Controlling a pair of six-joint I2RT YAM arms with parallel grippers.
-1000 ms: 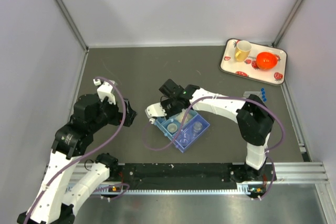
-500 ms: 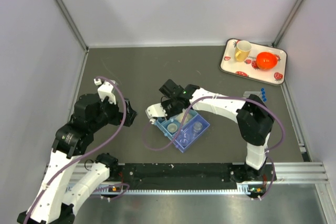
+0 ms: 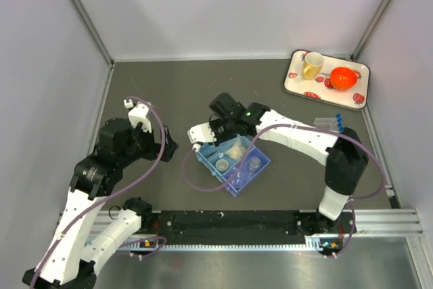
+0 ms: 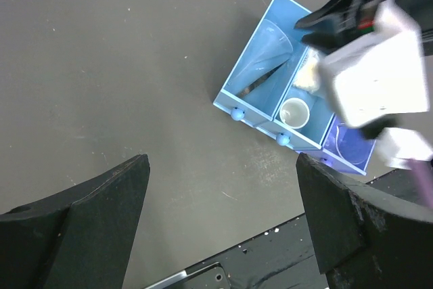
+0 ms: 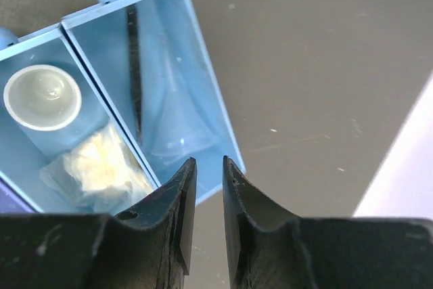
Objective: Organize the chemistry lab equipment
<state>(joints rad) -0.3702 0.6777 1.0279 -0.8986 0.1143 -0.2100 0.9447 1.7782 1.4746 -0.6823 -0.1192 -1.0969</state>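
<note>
The blue three-compartment tray (image 3: pixel 260 164) lies mid-table. In the right wrist view its end compartment holds the clear funnel (image 5: pixel 169 123), and the middle one holds a tiny beaker (image 5: pixel 42 96) and the bag of white material (image 5: pixel 101 167). My right gripper (image 5: pixel 208 162) hovers over the tray's (image 5: pixel 197 45) far corner, jaws nearly together with nothing between them; in the top view it (image 3: pixel 200 144) is at the tray's left end. My left gripper (image 4: pixel 216 225) is wide open and empty, left of the tray (image 4: pixel 247 93). The tube rack with blue-capped tubes (image 3: pixel 330 122) stands at the right.
A white strawberry-patterned tray (image 3: pixel 298 84) at the back right carries a yellow mug (image 3: pixel 312 65) and an orange bowl (image 3: pixel 344 78). Grey walls enclose the table on three sides. A black rail (image 3: pixel 237 221) runs along the near edge.
My right arm has swung its elbow out to the right and its gripper has risen higher over the tray, uncovering the white bag. The left arm has barely moved.
</note>
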